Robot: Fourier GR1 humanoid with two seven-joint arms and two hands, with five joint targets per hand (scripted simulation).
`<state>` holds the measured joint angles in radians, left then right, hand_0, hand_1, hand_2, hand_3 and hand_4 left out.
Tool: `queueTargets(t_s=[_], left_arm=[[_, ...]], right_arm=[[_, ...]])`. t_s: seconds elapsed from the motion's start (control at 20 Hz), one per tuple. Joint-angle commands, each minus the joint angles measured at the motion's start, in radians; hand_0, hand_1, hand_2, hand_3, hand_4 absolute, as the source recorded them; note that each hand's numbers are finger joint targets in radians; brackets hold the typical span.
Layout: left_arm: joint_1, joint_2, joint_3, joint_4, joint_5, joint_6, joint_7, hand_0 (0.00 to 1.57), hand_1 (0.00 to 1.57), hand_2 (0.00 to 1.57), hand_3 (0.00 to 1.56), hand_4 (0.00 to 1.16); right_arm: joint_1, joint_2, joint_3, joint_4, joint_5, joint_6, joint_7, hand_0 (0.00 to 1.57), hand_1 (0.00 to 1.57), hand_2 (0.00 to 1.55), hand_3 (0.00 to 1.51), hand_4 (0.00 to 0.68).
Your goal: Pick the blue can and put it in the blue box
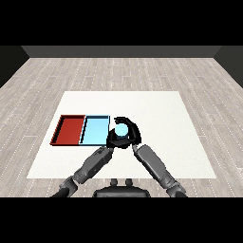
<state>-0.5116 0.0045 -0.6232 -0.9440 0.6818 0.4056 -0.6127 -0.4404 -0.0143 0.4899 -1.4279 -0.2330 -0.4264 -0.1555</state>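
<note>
A white tabletop (156,142) carries a red tray (69,130) and a light blue tray (95,130), touching side by side.

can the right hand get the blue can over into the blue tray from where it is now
Probably yes. The right hand curls round the blue can, just right of the light blue tray, and nothing lies between them. The left hand crowds the can, though.

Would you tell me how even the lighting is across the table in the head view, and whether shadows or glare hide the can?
Head view: the white table is lit evenly, with no glare or strong shadows. The blue can shows pale between the right hand and left hand, whose dark fingers cover part of it. The light blue tray and red tray read clearly.
</note>
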Motion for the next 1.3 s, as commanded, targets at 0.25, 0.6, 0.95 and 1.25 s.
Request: queueTargets(t_s=[0.25, 0.6, 0.95, 1.25], left_arm=[[-0.029, -0.004, 0.046, 0.065, 0.009, -0.05, -0.032, 1.57, 1.57, 1.57, 1.52, 1.13], [-0.034, -0.004, 0.033, -0.016, -0.045, 0.088, 0.036, 1.57, 1.57, 1.57, 1.53, 1.15], [-0.038, 0.094, 0.14, 0.069, -0.094, 0.01, -0.007, 1.57, 1.57, 1.57, 1.53, 1.15], [-0.082, 0.215, 0.2, 0.047, -0.139, 0.058, 0.137, 1.57, 1.57, 1.57, 1.52, 1.15]], right_arm=[[-0.055, 0.014, 0.013, 0.078, 0.006, -0.014, -0.015, 0.0, 0.0, 0.0, 0.0, 0.0], [0.103, -0.046, -0.136, -0.128, -0.029, 0.116, -0.027, 0.0, 0.0, 0.0, 0.0, 0.0], [0.236, -0.07, -0.297, -0.244, -0.159, 0.138, -0.101, 0.0, 0.0, 0.0, 0.0, 0.0], [0.342, -0.091, -0.322, -0.323, -0.177, 0.157, -0.091, 0.0, 0.0, 0.0, 0.0, 0.0]])
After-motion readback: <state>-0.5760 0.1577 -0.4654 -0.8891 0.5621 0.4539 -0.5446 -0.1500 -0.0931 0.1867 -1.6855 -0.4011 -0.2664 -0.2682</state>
